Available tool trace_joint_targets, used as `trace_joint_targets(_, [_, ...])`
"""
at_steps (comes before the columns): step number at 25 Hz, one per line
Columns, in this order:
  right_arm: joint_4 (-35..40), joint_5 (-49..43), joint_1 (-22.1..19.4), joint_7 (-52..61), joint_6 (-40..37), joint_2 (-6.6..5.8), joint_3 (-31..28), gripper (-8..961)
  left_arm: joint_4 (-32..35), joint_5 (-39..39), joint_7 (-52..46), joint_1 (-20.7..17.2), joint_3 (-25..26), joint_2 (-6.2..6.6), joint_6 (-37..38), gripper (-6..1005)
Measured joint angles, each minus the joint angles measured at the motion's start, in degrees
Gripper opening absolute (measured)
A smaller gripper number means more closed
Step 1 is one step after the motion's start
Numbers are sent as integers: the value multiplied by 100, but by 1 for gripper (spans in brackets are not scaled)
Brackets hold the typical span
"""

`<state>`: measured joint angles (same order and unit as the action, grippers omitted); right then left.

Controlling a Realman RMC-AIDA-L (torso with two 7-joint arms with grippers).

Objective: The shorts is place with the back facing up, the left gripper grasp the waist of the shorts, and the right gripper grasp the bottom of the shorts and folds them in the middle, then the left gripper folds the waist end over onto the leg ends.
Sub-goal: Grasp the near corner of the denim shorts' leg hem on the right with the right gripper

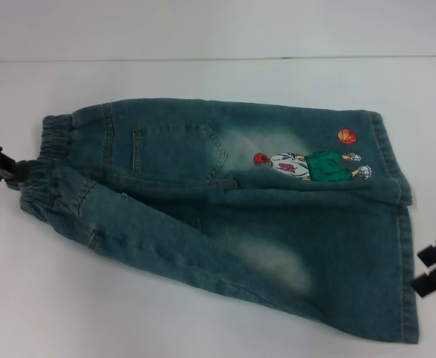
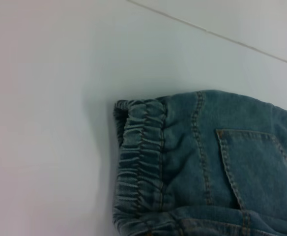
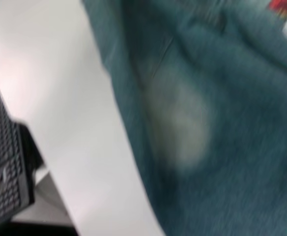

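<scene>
I saw no readable text, brand or number anywhere; the cartoon patch (image 1: 311, 164) on the shorts (image 1: 225, 224) had pictures only, no letters I could read.

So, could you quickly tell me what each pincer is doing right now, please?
Left pincer: at the shorts' waistband; closed, holding it.
Right pincer: beside the leg hems, open, holding nothing.

Bare table (image 1: 128, 313) around shorts (image 1: 225, 216) (all sides)
</scene>
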<state>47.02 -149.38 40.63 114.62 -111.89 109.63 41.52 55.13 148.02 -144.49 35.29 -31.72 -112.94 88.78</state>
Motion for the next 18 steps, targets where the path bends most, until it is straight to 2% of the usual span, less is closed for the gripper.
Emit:
trace_joint_targets(5, [-96, -197, -60, -195, -83, 11, 46, 882, 14, -1, -7, 41, 0, -3, -27, 52])
trace_joint_targets(10, [-368, -245, -147, -139, -95, -76, 42, 882, 21, -1, -9, 73, -30, -15, -53, 54])
trace_joint_targets(18, [-532, -415, -264, 183, 20, -93, -52, 881, 24, -1, 0, 125, -45, -17, -72, 57])
